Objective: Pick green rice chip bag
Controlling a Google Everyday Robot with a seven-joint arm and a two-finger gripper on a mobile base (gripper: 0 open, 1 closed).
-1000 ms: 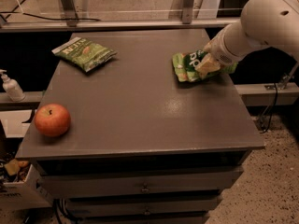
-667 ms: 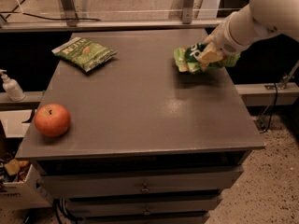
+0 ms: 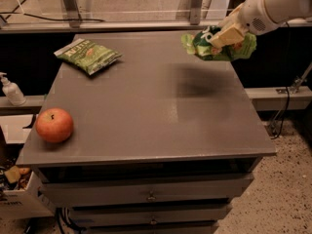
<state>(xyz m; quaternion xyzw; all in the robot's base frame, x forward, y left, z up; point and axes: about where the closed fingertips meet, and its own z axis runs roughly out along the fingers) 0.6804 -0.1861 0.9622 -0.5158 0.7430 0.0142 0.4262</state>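
The green rice chip bag is bright light green with a dark green logo. It hangs in the air above the back right part of the grey table, crumpled in my grip. My gripper is shut on the bag, with its tan fingers pressed across the bag's middle. The white arm reaches in from the upper right corner. The bag's shadow lies on the tabletop below it.
A flatter, darker olive-green bag lies at the back left of the table. A red apple sits near the front left edge. A white pump bottle stands on a ledge left of the table. Drawers run below the tabletop.
The gripper has lifted the green rice chip bag off the tabletop and raised it. The bag now hangs above the table instead of resting on it.
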